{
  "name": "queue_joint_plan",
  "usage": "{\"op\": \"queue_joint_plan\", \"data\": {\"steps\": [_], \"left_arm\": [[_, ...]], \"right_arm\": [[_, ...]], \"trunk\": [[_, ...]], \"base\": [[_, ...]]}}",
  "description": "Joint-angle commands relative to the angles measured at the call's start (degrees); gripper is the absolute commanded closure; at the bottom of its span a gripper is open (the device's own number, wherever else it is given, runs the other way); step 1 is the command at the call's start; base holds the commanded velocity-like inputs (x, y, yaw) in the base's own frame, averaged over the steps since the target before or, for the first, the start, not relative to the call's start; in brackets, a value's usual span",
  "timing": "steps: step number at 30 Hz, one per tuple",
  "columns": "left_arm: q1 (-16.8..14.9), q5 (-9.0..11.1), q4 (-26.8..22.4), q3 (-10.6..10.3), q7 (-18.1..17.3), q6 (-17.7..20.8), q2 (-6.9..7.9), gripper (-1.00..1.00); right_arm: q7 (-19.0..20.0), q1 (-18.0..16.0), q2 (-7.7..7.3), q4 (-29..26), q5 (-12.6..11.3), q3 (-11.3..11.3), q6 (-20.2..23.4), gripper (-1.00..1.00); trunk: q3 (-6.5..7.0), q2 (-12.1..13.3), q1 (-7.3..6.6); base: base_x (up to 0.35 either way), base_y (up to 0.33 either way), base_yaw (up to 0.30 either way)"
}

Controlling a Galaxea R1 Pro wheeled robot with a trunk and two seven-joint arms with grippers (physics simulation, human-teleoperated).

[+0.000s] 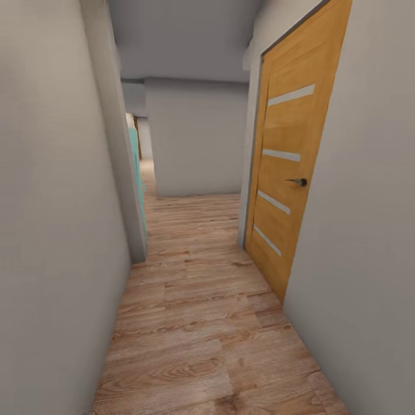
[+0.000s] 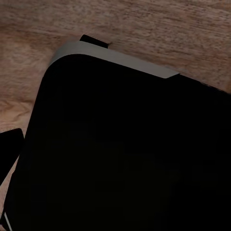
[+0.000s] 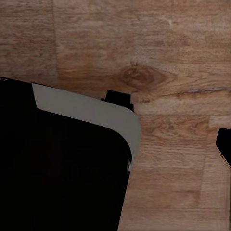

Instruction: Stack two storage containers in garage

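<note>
The two storage containers are out of view. I am in a narrow hallway with light wood-plank flooring [image 1: 202,323], between pale grey walls. Both wrist views look down at the planks [image 3: 159,57] past my black, grey-edged base [image 2: 125,154] [image 3: 62,168]. A dark fingertip [image 2: 9,149] of the left arm sits at the frame's edge, with nothing held. A dark fingertip [image 3: 224,144] of the right arm likewise sits at the edge, over bare planks.
An orange wooden door [image 1: 288,173] with a dark handle [image 1: 300,182] stands shut on the right. A grey wall [image 1: 57,230] runs close on the left, up to a corner [image 1: 135,242]. A far wall [image 1: 196,138] closes the hallway ahead. Past the left corner is a teal surface [image 1: 137,167].
</note>
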Motion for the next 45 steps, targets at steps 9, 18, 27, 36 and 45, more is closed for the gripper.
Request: {"op": "queue_joint_plan", "data": {"steps": [9,18,27,36,45], "left_arm": [[0.0,0.1,0.0,0.1,-0.1,0.0,0.00,-1.00],[0.0,0.1,0.0,0.1,-0.1,0.0,0.04,-1.00],[0.0,0.1,0.1,0.2,0.0,0.0,0.06,-1.00],[0.0,0.1,0.1,0.2,0.0,0.0,0.06,-1.00],[0.0,0.1,0.1,0.2,0.0,0.0,0.06,-1.00]], "right_arm": [[0.0,-0.1,0.23,0.2,0.2,0.4,0.0,-1.00],[0.1,-0.1,0.36,0.2,0.5,0.5,0.1,-1.00],[0.2,-0.1,0.30,0.2,0.4,0.6,0.1,-1.00],[0.1,-0.1,0.14,0.2,0.4,0.7,0.2,-1.00],[0.1,-0.1,0.23,0.2,0.4,0.6,0.1,-1.00]], "trunk": [[-0.05,0.0,0.00],[-0.05,0.0,0.00],[-0.05,0.0,0.00],[-0.05,0.0,0.00],[-0.05,0.0,0.00]], "base": [[0.149,-0.024,0.047],[0.312,-0.081,0.001],[0.316,-0.029,0.000],[0.317,-0.001,0.168],[0.318,-0.017,0.142]]}}
